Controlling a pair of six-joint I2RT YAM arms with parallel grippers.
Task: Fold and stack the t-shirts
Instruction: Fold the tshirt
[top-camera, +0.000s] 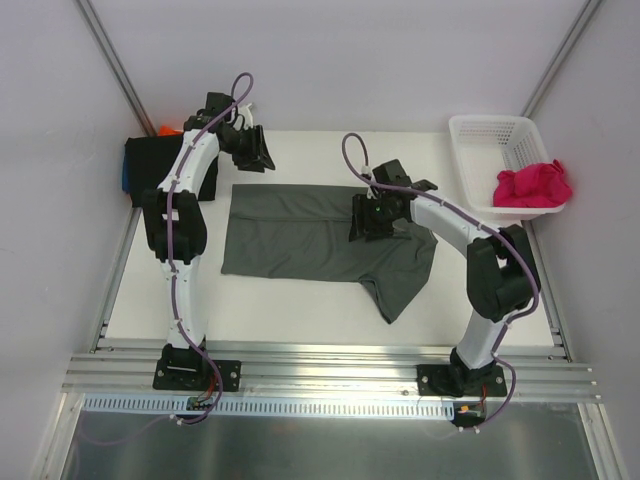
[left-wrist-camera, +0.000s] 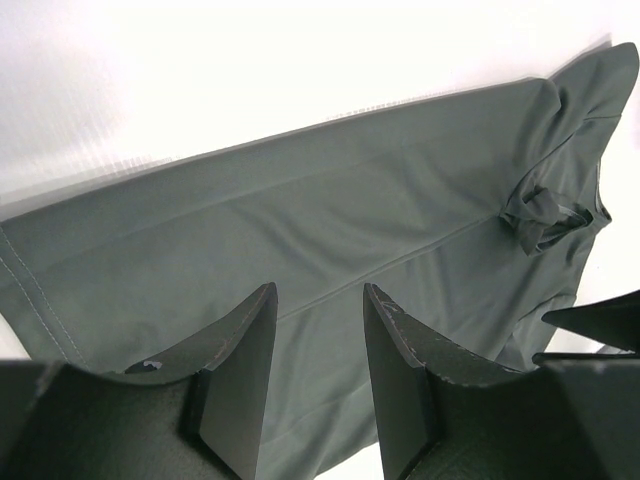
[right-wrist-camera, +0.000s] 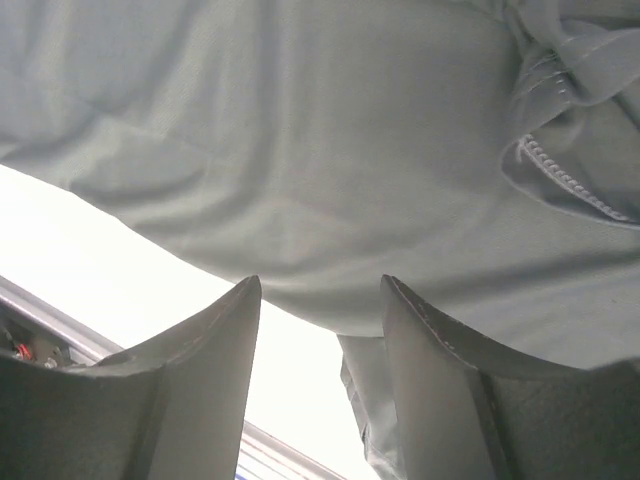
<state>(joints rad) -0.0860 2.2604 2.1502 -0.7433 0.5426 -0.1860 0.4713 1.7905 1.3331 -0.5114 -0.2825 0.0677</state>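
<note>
A dark grey t-shirt (top-camera: 300, 235) lies partly folded across the middle of the table, with one end trailing toward the near right (top-camera: 405, 285). My left gripper (top-camera: 255, 150) hovers open by the shirt's far left edge. In the left wrist view the grey cloth (left-wrist-camera: 300, 210) lies beyond the empty left gripper (left-wrist-camera: 320, 295). My right gripper (top-camera: 368, 222) hangs open over the shirt's right part. In the right wrist view that gripper (right-wrist-camera: 320, 285) holds nothing, with the shirt's edge (right-wrist-camera: 300, 200) beyond it. A magenta-pink t-shirt (top-camera: 533, 185) sits crumpled in the basket.
A white lattice basket (top-camera: 480, 135) stands at the far right of the table. A stack of folded black, blue and orange cloth (top-camera: 150, 165) lies at the far left, behind the left arm. Metal rails (top-camera: 330, 365) run along the near edge.
</note>
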